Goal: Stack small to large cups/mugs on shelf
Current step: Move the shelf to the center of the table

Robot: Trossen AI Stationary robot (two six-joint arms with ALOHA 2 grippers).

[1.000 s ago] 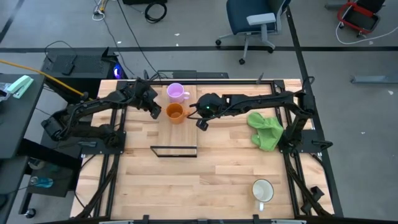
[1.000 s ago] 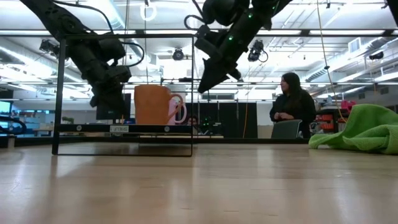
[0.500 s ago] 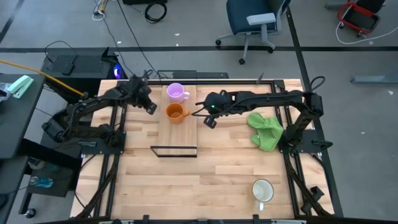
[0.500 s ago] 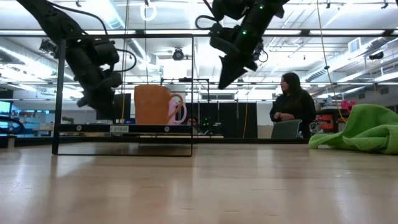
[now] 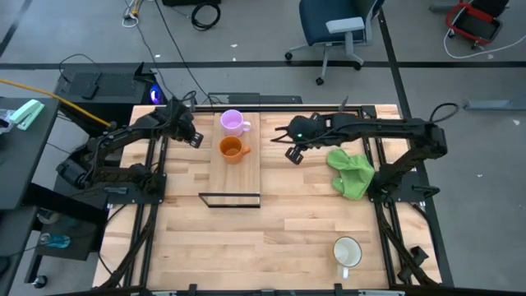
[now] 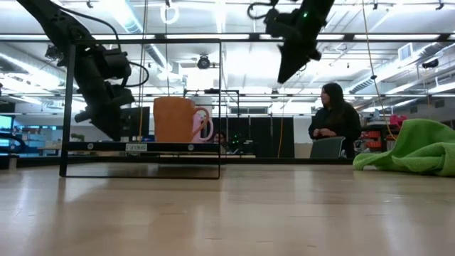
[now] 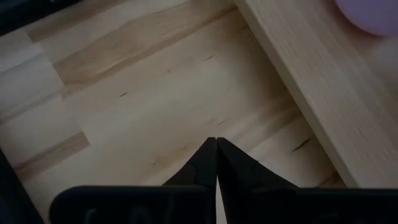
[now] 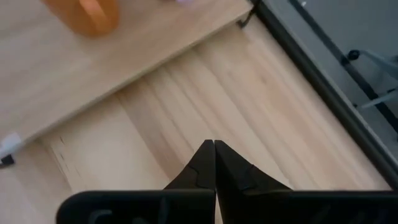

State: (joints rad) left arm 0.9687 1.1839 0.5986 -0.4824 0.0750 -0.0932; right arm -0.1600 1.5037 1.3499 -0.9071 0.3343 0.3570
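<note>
Jaws closed both arms; shelf lengthwise front-to-back.

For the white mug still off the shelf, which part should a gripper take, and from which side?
Take the white mug by its rim wall, coming straight down from above. It stands upright with its mouth open upward, alone near the table's front right corner. Its handle appears to point toward the front edge, so pinch a wall section clear of it.

Grey floor with a blue office chair, cables, and bright ceiling lights beyond.
</note>
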